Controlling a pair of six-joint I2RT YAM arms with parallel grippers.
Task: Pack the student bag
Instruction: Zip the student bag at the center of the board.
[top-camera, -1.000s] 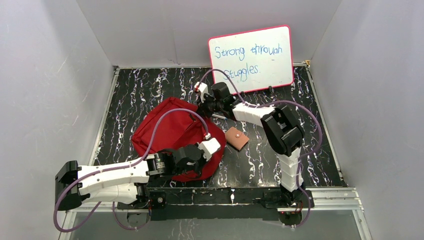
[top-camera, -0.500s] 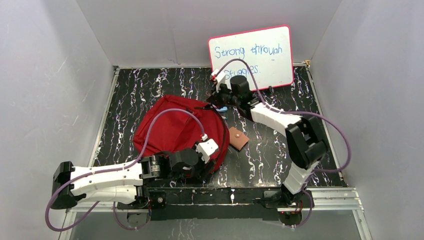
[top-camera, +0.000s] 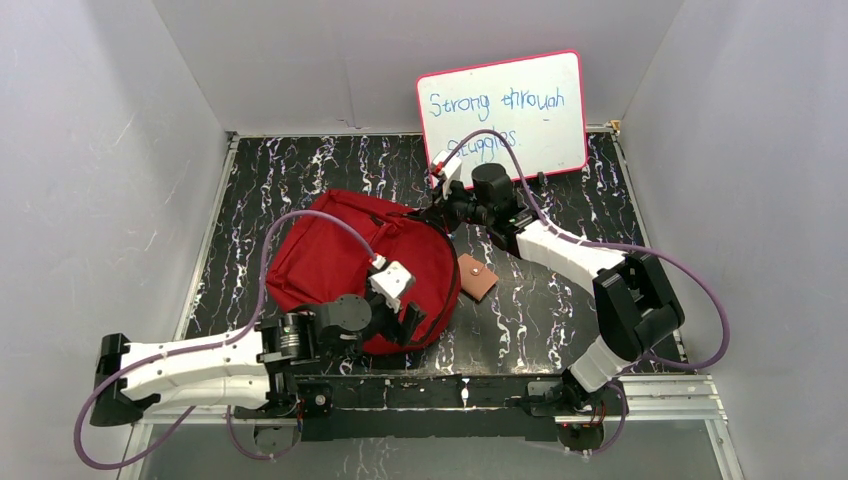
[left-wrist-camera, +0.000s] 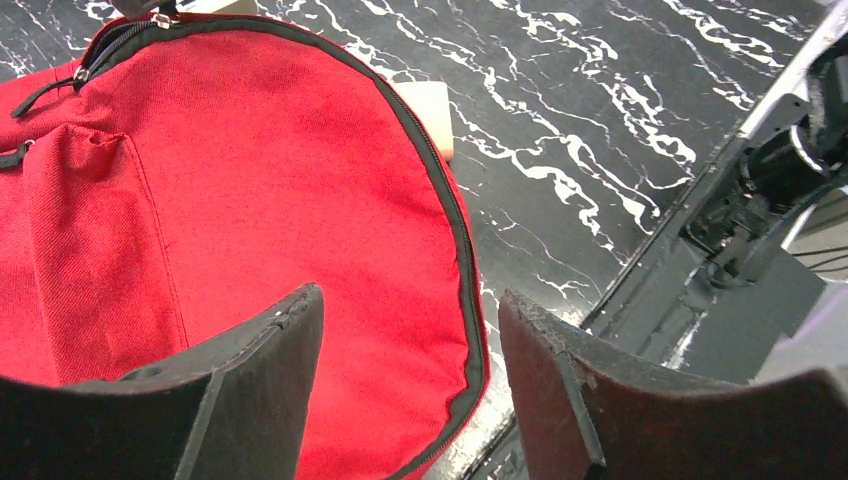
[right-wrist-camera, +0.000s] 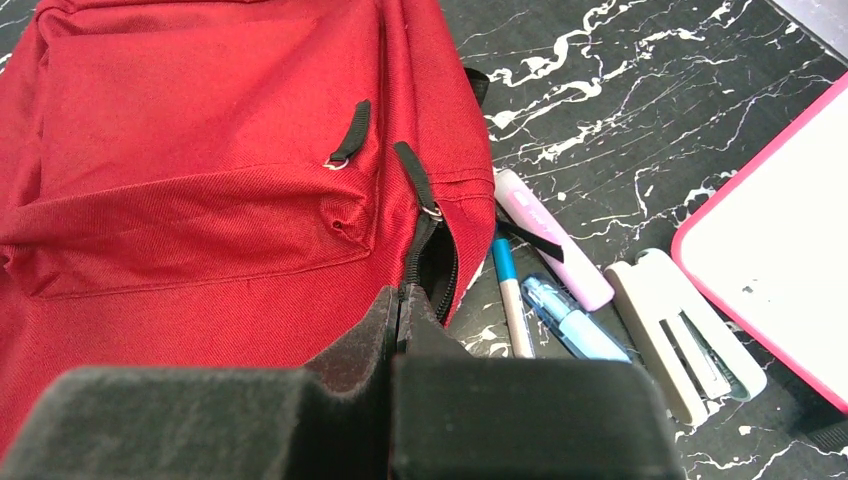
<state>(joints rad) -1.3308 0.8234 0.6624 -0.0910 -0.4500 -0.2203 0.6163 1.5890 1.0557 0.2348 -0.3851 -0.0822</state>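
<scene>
Left gripper (left-wrist-camera: 410, 305) wide open, empty, over near right edge of bag (top-camera: 330, 255); right gripper (right-wrist-camera: 397, 300) pinched shut on bag's zipper, far side; wallet (top-camera: 475, 277) right of bag.

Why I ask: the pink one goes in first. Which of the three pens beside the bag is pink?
The highlighter uppermost in the right wrist view; the slim pen and the marker below it are blue.

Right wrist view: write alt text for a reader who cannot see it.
The shut right gripper pinches the zipper edge of a red backpack. Beside it on the black marbled table are pens, a pink highlighter and a pink-framed whiteboard.
</scene>
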